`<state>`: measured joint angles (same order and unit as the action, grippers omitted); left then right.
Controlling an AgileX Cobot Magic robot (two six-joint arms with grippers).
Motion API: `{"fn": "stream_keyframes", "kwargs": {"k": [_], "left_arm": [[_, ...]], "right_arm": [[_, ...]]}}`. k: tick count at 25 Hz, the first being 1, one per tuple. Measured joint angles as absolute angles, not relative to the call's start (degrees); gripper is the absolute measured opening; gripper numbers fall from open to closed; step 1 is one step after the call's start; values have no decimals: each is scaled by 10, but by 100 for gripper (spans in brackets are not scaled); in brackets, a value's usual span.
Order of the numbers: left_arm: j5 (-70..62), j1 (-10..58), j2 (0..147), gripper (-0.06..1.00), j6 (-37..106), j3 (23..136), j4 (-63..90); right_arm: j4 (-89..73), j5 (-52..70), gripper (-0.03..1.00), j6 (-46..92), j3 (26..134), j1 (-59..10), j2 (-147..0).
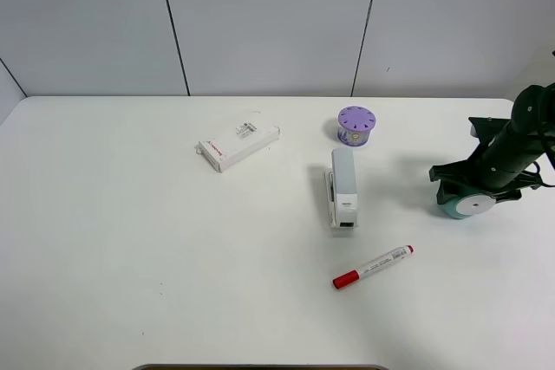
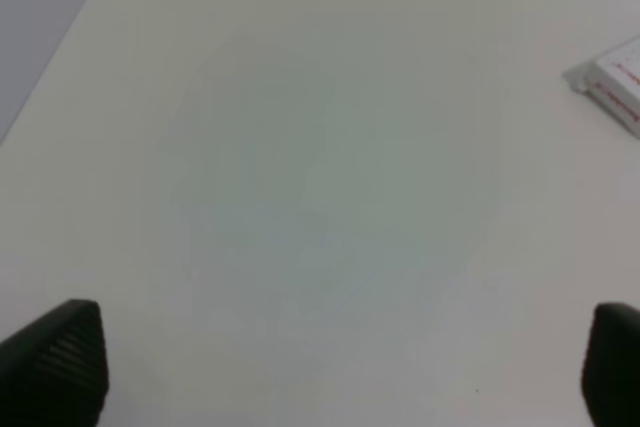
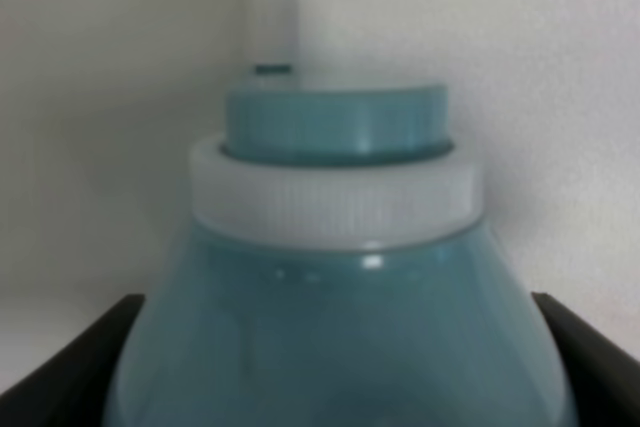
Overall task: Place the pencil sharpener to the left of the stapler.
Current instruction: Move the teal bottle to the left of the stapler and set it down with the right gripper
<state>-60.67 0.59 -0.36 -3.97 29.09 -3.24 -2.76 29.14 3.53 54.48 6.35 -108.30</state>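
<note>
The teal pencil sharpener [image 1: 464, 203] lies on its side at the far right of the table, its flat white round end facing forward. My right gripper [image 1: 475, 186] straddles it from above, and in the right wrist view the black fingers [image 3: 90, 367] press against both sides of the teal body [image 3: 340, 327]. The light grey and white stapler [image 1: 342, 186] lies lengthwise near the table's middle, well left of the sharpener. My left gripper [image 2: 340, 357] is open over bare table and does not show in the exterior high view.
A purple round holed-top container [image 1: 355, 125] stands just behind the stapler. A flat white box [image 1: 239, 145] lies farther left, and its corner [image 2: 610, 82] shows in the left wrist view. A red-capped marker [image 1: 373, 267] lies in front of the stapler.
</note>
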Motion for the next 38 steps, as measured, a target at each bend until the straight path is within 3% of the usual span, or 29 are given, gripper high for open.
{"fn": "stream_keyframes", "kwargs": {"k": [25,38], "left_arm": [[-607,6,-4,95,-40,291,-32],[-607,6,-4,95,-40,291,-32]], "right_arm": [[-25,348,68,-23,545,50,-921],[-42,417,68,-79,597,-87,-892]]}}
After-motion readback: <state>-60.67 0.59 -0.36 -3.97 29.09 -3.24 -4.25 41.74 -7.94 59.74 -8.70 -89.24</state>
